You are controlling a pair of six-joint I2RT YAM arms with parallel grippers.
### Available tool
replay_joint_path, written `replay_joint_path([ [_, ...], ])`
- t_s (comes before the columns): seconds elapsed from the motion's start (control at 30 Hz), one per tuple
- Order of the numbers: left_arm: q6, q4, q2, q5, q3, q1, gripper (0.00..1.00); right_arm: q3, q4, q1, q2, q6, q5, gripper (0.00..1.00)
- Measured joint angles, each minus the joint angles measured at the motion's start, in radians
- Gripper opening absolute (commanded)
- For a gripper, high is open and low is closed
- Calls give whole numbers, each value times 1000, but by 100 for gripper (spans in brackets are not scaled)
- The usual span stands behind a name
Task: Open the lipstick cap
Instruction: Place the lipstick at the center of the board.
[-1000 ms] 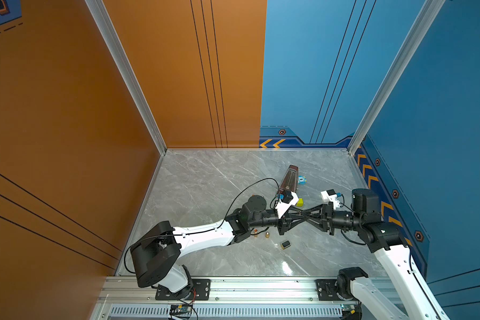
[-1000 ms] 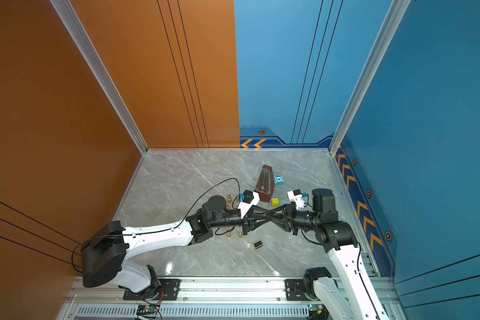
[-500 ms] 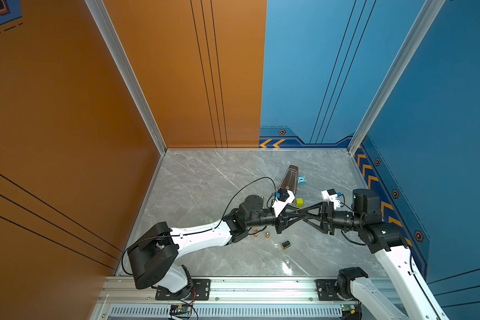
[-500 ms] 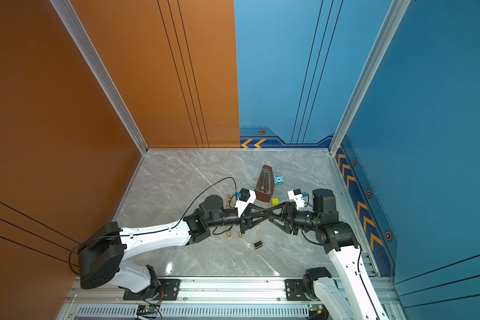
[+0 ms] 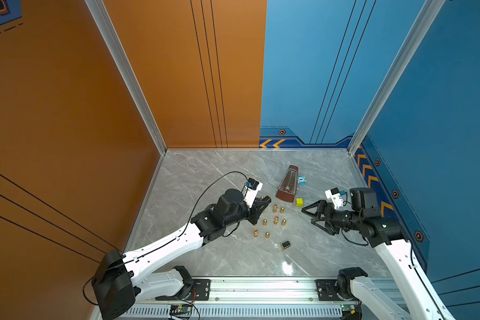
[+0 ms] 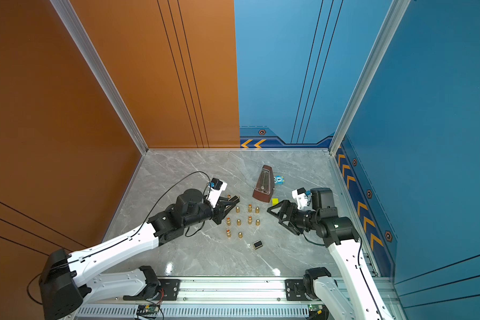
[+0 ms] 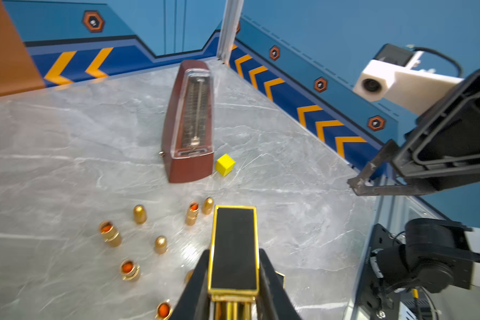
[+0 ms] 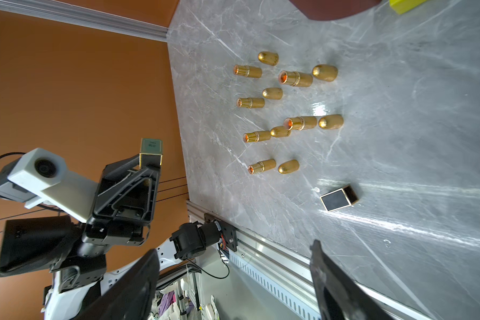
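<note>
We've got the lipstick (image 7: pixel 234 243) pinched in the left gripper (image 5: pixel 265 201). The jaws are nearly shut on its gold end, w/ the black tube sticking out past the tips, above the middle of the table (image 5: pixel 205 171). The right gripper (image 5: pixel 308 217) gapes wide, empty, off twd the right edge. Prob. light, stiff and glossy, so slippery, but the flat faces suit the pads. We'd grab opp. flat sides near the free end and pull straight. A black sleeve (image 5: pixel 285 244) by the front edge may be a cap; can't tell if ours is on.
</note>
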Motion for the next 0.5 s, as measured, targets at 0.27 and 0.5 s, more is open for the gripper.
replay_joint_path([
  [0.27,-100,-441,10,-117,50,109,2,0,-61,52,80,-97,82,94],
  [0.5,-129,-622,137,-124,50,132,3,-6,-87,125,149,-151,137,98],
])
